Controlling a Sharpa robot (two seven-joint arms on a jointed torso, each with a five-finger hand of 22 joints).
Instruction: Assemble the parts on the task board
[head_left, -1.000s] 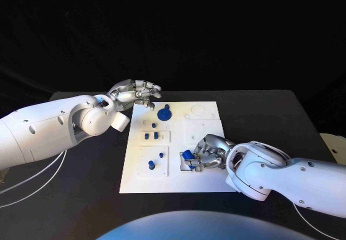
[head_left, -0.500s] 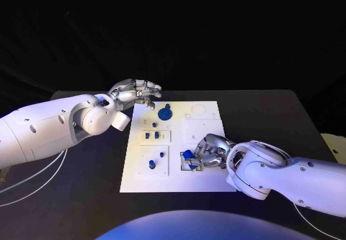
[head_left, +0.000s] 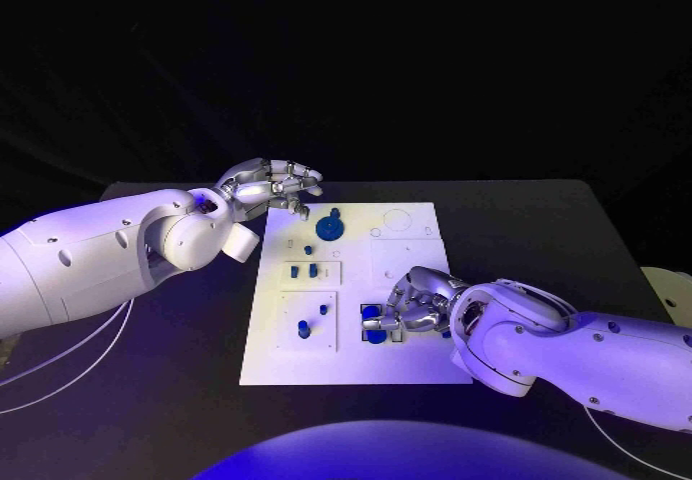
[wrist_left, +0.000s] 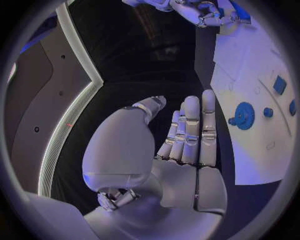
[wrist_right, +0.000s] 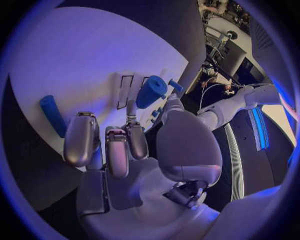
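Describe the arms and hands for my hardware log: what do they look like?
Both arms have smooth, rounded white shells with small dark dots. The left hand and right hand are silver metal with jointed fingers. Thin white cables hang beneath the left arm.

The right robot hand (head_left: 408, 303) has shifted slightly; the blue part (head_left: 378, 324) at its fingertips now sits lower against the task board (head_left: 418, 365), lying flatter.
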